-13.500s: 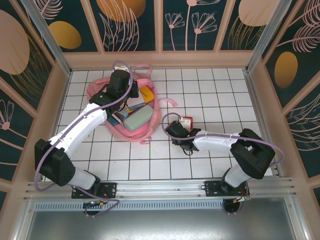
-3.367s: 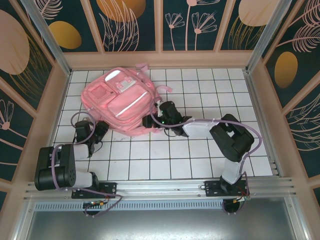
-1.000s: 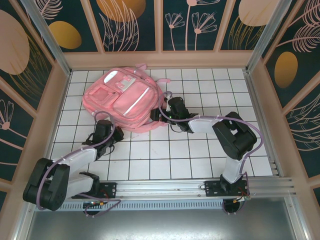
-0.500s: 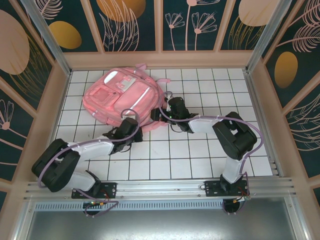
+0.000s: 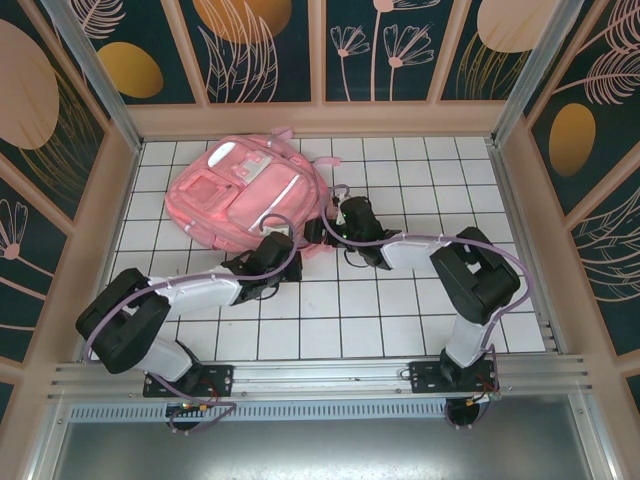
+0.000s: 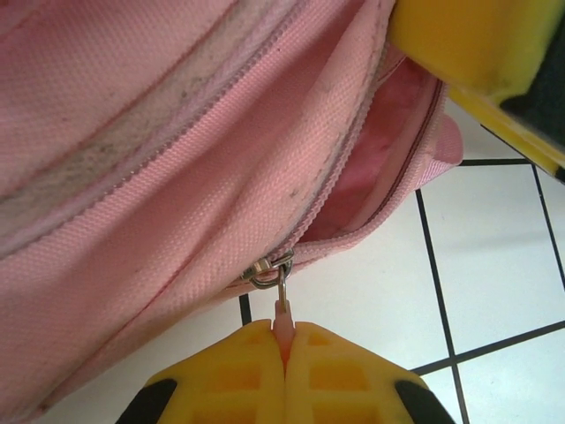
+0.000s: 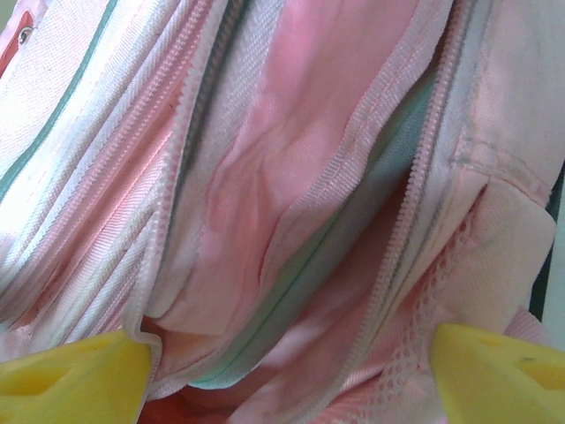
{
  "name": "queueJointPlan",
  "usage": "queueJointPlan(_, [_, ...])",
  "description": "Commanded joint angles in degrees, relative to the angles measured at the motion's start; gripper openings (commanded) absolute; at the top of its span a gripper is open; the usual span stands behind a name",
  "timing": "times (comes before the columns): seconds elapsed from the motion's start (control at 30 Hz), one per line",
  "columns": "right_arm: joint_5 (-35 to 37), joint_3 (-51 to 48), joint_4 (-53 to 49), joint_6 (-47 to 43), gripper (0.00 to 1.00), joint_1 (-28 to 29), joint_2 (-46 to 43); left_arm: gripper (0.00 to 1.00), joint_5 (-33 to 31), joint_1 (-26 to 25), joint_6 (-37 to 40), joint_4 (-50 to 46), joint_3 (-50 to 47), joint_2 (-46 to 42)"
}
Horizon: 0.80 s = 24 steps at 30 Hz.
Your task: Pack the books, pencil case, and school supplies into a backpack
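Light pink fabric backpack (image 5: 235, 190) lies flat on the white tiled surface (image 5: 420, 300) in the far left part of the overhead view, front pockets and pale reflective strip facing up. The left arm stretches across the tiles from its base, and the left claw (image 5: 283, 243) sits against the bag's near right corner. The right arm curves in from the other side, with the right claw (image 5: 315, 232) touching the bag's right edge, just beside the left one.

From the left wrist, the backpack (image 6: 132, 132) covers the upper left, its weave coarse and its zipper tape smudged grey. The left claw (image 6: 284, 331) is clenched, its yellow fingers pressed together on the small pink zipper pull (image 6: 282, 314), which hangs from a metal slider ring (image 6: 265, 272). Beyond the slider the zipper is parted, showing darker pink lining. A yellow finger (image 6: 468, 35) of the right claw presses at the bag's edge in the upper right corner. The surface (image 6: 494, 256) shows below, crossed by black grid lines.

From the right wrist, the right claw (image 7: 287, 371) is released, its yellow fingers (image 7: 71, 371) spread wide at the bottom corners with the backpack (image 7: 291, 106) bulging between them. Zipper tracks run diagonally, and a pale green strip (image 7: 353, 225) shows in the gap; I cannot tell what it belongs to.
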Motion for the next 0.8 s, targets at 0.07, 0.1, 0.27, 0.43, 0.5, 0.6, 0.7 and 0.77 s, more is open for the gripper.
queueJointPlan(0.07, [2.8,-2.9,-2.4,0.2,0.84,-0.4,-6.0,0.47,-3.6,-0.7,-1.2,-3.2,1.4,-7.2])
queueJointPlan(0.1, [3.4,-3.2,-2.8,0.0,0.84,-0.3,-7.0,0.54,-5.1,-0.4,-1.6,-4.5,1.6,-8.5])
queueJointPlan(0.27, [7.9,-6.0,-5.3,-0.9,0.84,2.0,-12.0,0.59,-8.6,3.4,-4.7,-9.3,0.2,-17.7])
queueJointPlan(0.43, [16.5,-5.6,-8.9,-3.0,0.72,10.3,-12.9,0.6,-10.7,7.3,-6.8,-12.0,-2.6,-26.1])
queueJointPlan(0.5, [19.7,-5.5,-8.8,-2.1,0.67,13.5,-12.2,0.6,-12.3,7.6,-7.9,-13.0,-3.6,-28.9])
queueJointPlan(0.6, [20.1,-6.0,-4.9,-0.2,0.57,16.5,-10.2,0.6,-12.6,7.7,-8.7,-13.4,-5.8,-32.5])
queueJointPlan(0.7, [22.0,-4.4,-3.1,0.8,0.47,18.9,-7.1,0.61,-12.5,7.8,-9.4,-14.2,-7.9,-35.3])
queueJointPlan(0.77, [27.2,-0.9,-6.0,1.4,0.45,21.3,-4.1,0.61,-12.2,7.8,-9.5,-15.4,-8.8,-36.9])
